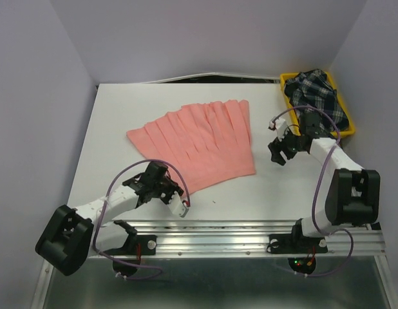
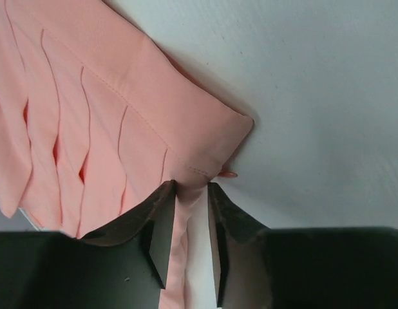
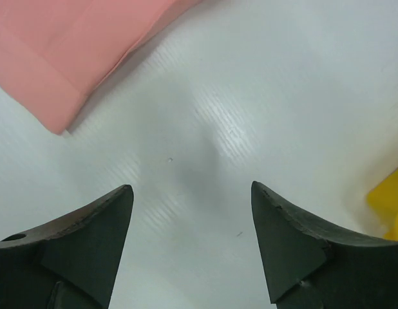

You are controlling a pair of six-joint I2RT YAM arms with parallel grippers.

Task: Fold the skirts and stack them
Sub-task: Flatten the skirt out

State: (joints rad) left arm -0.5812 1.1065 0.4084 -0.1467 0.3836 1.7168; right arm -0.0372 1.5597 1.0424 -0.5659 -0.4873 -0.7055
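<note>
1. Jaws of the left gripper (image 2: 189,187) stand narrowly apart at the lower middle of the left wrist view. A strip of the pink skirt's (image 2: 109,96) edge runs between them, with bare table showing beside the strip, so they are not yet clenched on it.
2. Seen from the top camera, the left gripper (image 1: 180,205) sits at the lower left of centre, at the bottom edge of the pink skirt (image 1: 199,145).
3. The right gripper (image 3: 190,187) is released, its fingers spread wide over the bare white table (image 3: 218,116) with nothing between them.
4. A corner of the pink skirt (image 3: 57,51) lies at the upper left of the right wrist view, apart from the fingers.
5. The pink skirt lies fanned out flat, pleats showing, in the middle of the top view.
6. The plaid skirt (image 1: 321,90) is bunched in the yellow tray (image 1: 286,90) at the upper right, just beyond the right gripper (image 1: 278,154).
</note>
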